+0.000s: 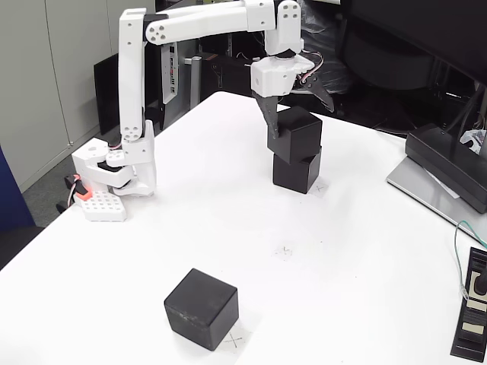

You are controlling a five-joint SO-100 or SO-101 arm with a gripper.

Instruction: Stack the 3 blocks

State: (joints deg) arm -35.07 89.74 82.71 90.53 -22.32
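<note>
Two black blocks stand stacked at the far middle of the white table (137, 304). The upper block (298, 131) sits slightly skewed on the lower block (298, 172). A third block (202, 308) rests alone near the front edge. My gripper (301, 122) hangs over the upper block, open. Its left finger (272, 125) lies against the block's left face. The other finger (323, 99) is spread out to the upper right, clear of the block.
The arm's base (114, 175) stands at the table's left edge. A flat black device on a grey base (445, 163) lies at the right edge, with a black part (473, 304) and a green cable (459, 258) below it. Pencil crosses (284, 251) mark the tabletop.
</note>
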